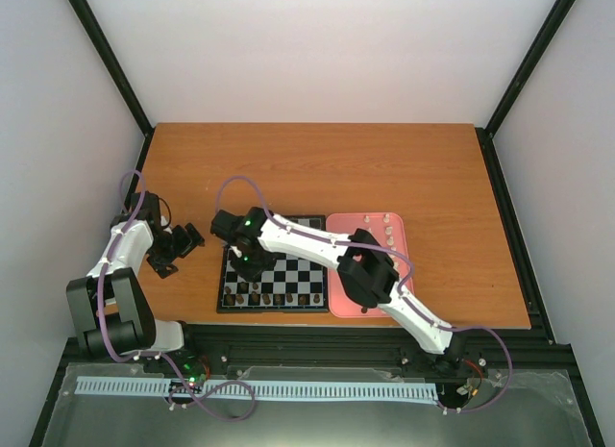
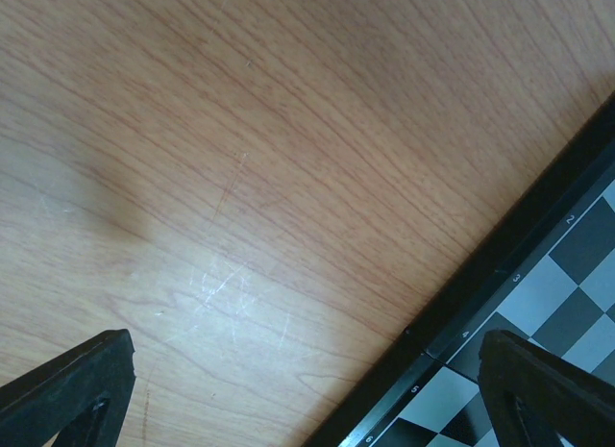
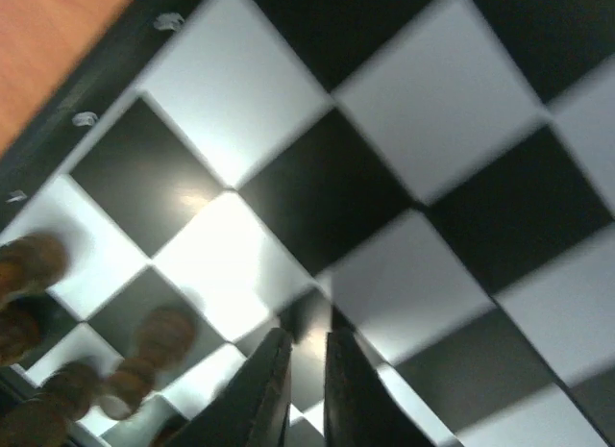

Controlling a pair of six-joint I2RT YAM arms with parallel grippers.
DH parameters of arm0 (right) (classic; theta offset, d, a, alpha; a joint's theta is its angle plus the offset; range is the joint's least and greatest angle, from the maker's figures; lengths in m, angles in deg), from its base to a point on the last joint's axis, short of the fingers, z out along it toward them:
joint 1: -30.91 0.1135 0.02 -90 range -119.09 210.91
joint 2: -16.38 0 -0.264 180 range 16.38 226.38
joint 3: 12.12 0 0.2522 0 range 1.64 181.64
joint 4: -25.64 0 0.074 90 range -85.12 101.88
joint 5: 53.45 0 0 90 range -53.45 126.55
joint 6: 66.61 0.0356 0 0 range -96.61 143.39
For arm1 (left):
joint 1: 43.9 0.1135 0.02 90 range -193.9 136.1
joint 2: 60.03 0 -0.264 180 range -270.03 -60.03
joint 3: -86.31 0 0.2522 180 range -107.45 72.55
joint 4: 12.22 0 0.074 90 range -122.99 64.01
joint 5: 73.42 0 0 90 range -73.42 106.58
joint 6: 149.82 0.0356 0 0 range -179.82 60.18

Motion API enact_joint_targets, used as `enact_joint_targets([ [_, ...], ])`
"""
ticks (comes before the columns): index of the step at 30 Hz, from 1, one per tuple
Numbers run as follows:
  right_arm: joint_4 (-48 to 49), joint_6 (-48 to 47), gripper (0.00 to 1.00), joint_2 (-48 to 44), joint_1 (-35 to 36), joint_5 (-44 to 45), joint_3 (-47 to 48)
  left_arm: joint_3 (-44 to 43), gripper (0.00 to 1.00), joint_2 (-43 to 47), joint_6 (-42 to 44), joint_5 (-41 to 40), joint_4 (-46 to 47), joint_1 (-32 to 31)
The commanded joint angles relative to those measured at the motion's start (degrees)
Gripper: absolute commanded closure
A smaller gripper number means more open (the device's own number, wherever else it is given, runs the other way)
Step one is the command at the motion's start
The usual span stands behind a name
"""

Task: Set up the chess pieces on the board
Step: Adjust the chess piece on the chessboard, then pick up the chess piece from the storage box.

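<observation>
Listing the readable writing first: you have the rank digits 2, 3, 4, 5 and 6 printed pale along the black border of the board point(image 2: 538, 303) in the left wrist view; the small marks on the border in the right wrist view are too blurred to read, and no brand shows anywhere. Item, the board point(image 1: 303, 272): square, black and pale grey checks, thin black rim, lying on the wooden surface point(image 1: 317, 168) near its front edge, just beside a pink tray point(image 1: 338, 226) on its right. Item, dark chess pieces point(image 1: 274, 299): a row of tiny brown figures standing along the nearest rank; in the right wrist view a few of them point(image 3: 154, 341) appear as blurred brown shapes at lower left. Item, cream chess pieces point(image 1: 389, 232): small pale figures on the far part of the pink tray. Item, left end effector point(image 1: 187, 239): over bare wood left of the board, jaws spread wide, holding nothing, its fingers point(image 2: 67, 384) sitting at the two lower corners of its own view. Item, right end effector point(image 1: 240, 266): reaching over the left part of the board, jaws drawn narrow with only a slit between the fingers point(image 3: 271, 380); nothing is pinched there.
</observation>
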Motion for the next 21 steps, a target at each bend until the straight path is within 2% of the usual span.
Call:
enact_joint_targets([
  [1, 2.28, 3.69, 0.83, -8.18, -2.96, 7.75, -6.39, -0.49, 0.00, 0.26, 0.29, -0.02, 0.43, -0.26],
  [2, 3.41, 4.41, 0.78, -10.26, -4.01, 8.48, -9.18, -0.50, 0.00, 0.35, 0.29, -0.07, 0.44, -0.26],
  [10, 6.57, 4.80, 0.58, -25.49, -15.33, 13.38, -29.22, -1.16, 0.00, 0.65, 0.36, -0.60, -0.08, -0.25],
  [16, 7.97, 4.06, 0.55, -30.92, -21.82, 12.17, -41.78, -1.29, 0.00, 0.17, 0.36, -0.75, 0.04, -0.41],
  [21, 9.08, 2.94, 0.55, -31.76, -23.98, 11.21, -45.91, -1.51, 0.00, -0.01, 0.45, -1.19, -0.14, -0.52],
])
